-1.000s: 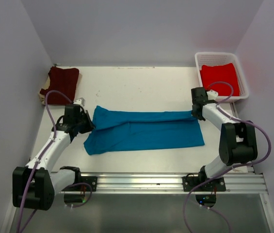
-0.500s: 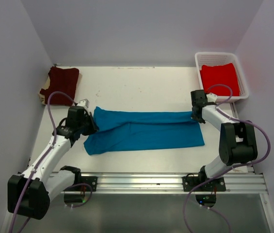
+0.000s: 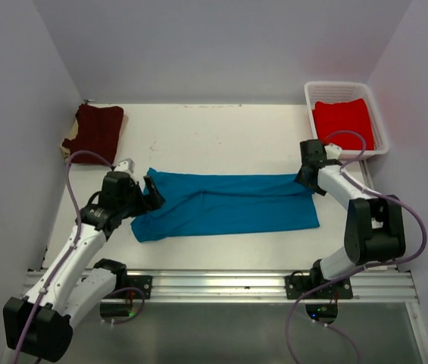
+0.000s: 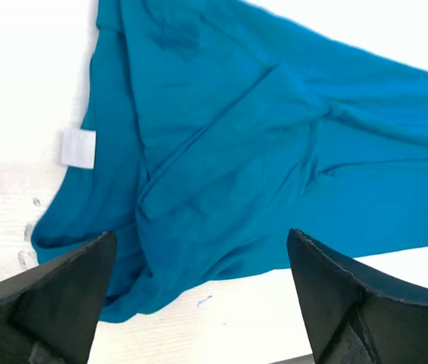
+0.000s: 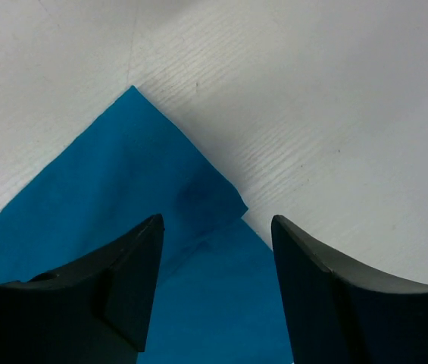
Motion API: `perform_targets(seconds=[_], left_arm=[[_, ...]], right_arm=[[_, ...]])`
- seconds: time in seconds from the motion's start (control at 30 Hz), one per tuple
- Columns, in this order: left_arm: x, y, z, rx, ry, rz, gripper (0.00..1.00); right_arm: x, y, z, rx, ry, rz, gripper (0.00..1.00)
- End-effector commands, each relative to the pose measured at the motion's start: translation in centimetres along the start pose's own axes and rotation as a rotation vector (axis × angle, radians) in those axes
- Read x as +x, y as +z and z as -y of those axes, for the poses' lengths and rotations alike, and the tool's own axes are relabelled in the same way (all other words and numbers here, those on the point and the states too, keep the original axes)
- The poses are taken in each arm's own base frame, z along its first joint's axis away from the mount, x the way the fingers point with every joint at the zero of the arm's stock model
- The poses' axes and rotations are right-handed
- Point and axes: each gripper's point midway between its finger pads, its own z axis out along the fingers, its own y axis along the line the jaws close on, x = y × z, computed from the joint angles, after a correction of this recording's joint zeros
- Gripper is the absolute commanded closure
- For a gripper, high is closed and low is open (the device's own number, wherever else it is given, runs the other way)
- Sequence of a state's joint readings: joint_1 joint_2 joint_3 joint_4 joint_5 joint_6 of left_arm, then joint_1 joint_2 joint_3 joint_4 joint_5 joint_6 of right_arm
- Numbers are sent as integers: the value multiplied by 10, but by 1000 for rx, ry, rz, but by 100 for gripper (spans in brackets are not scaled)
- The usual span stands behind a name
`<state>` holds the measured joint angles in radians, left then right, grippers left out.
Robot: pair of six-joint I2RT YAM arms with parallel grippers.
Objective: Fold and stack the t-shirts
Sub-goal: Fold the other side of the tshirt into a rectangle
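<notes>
Blue shirt (image 3: 225,205): looking soft and floppy.
Grab spot: I am picking its corners.
Left hand (image 4: 200,239): hanging apart, empty.
Right hand (image 5: 217,221): hanging apart, empty.

Soft matt teal-blue cloth t-shirt (image 3: 229,206), creased, with a small smooth white label (image 4: 78,146), matt dark maroon cloth t-shirt (image 3: 96,130), bright red cloth t-shirt (image 3: 342,121), white plastic mesh basket (image 3: 310,97), matt white counter (image 3: 214,136) with fine ribbed grain, matt black fingers (image 5: 123,288), brushed metal rail (image 3: 221,284)
</notes>
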<state>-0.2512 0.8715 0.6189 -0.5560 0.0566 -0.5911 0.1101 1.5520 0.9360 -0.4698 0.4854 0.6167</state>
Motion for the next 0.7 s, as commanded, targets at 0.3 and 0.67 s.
perform_targets(seconds=[0.3,0.67], left_arm=[[-67,30,45,151,-12,199,12],[-38,86,39,153,-72,87,100]], right_arm=[[-44,-8,-58,-185,24,17,100],[17,17,-71,-271,-39,-139,100]])
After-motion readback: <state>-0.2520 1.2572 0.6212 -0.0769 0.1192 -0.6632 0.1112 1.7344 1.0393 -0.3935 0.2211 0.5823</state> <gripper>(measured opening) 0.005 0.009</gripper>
